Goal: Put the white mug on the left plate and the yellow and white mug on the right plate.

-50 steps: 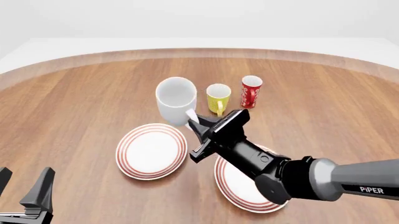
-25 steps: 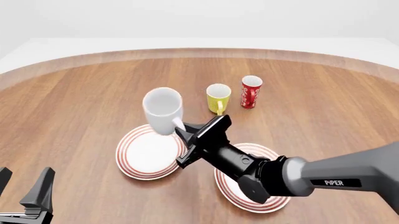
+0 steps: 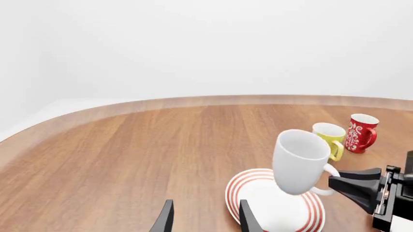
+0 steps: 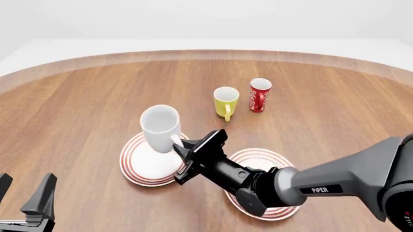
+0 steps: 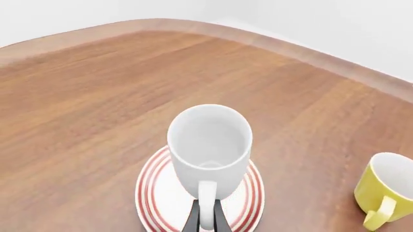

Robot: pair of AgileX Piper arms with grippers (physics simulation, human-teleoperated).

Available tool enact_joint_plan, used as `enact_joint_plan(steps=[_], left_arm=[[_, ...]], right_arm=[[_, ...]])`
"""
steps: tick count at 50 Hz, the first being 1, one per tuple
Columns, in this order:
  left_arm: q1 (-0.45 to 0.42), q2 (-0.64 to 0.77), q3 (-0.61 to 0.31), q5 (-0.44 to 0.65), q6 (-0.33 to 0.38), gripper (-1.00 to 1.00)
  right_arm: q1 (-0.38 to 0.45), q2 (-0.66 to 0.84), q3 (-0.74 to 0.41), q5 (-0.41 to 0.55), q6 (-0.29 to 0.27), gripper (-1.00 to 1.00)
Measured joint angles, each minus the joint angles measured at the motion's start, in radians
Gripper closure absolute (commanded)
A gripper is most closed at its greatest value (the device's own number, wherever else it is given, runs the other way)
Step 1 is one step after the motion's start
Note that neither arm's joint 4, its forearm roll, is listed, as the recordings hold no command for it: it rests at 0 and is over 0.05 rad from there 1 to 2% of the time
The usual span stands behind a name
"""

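Wooden surface (image 4: 77,96) carries both plates. Since a second ago, the right hand (image 4: 181,145), closed on the handle, has carried the white mug (image 4: 159,128) from beside the yellow and white mug (image 4: 226,100) to above the left plate (image 4: 139,166); lowering should follow. Left hand (image 4: 26,195) waits, fingers apart.

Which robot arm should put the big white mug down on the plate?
The right one. Its gripper already holds the white mug by the handle, over the left plate. The left gripper is open, off by the table's near edge.
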Motion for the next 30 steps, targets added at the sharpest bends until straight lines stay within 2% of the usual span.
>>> enact_joint_plan(steps=[30], left_arm=[[0.000,0.000,0.000,0.000,0.000,-1.00]], right_arm=[[0.025,0.097,-0.048,0.007,0.027,1.00]])
